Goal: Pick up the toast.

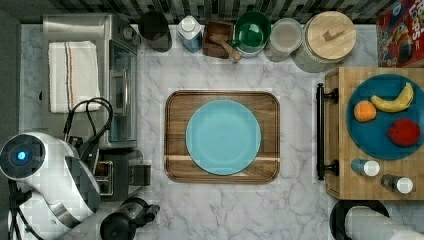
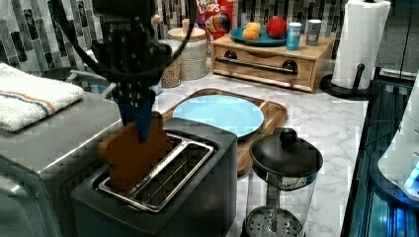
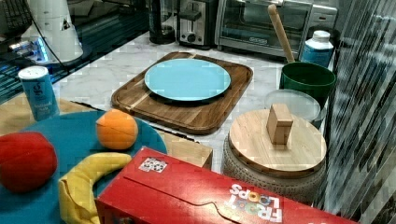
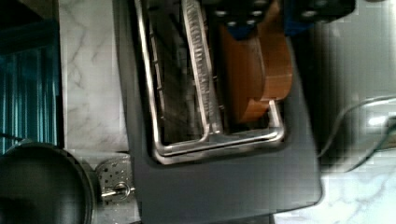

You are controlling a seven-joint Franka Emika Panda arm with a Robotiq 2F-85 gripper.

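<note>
Nearest the lens in the left view stands a dark toaster [image 2: 163,197], and beside it, on the left view's right, a glass coffee press [image 2: 284,182] with a black lid.

Largest in the scene is the white marble worktop [image 1: 295,210]. On it, from big to small: a silver toaster oven [image 1: 107,75] with a folded towel [image 1: 73,75] on top, at the top view's left; a wooden tray [image 1: 175,165] at the centre, carrying an empty blue plate [image 1: 223,136]; and a wooden drawer box [image 1: 340,175] at the top view's right, bearing a dark blue dish [image 1: 367,137] of fruit.

Smaller again is the toast [image 2: 129,157], a reddish-brown slice standing upright in the toaster slot nearer the toaster oven, with most of it raised above the rim. The wrist view shows the slice [image 4: 256,79] edge-on beside the wire guides.

The robot's hand [image 2: 139,118] hangs straight above the toast. Its blue fingers [image 2: 145,121] reach down over the upper edge of the slice and appear clenched on it, one on each face.

To do this step well, I judge the lift should go straight up, along the line of the slot, keeping the slice vertical so its lower edge does not catch the wire guides. The grip should be firm but gentle, since a thin slice could crack or slip. Only once the toast clears the toaster should it travel sideways.
</note>
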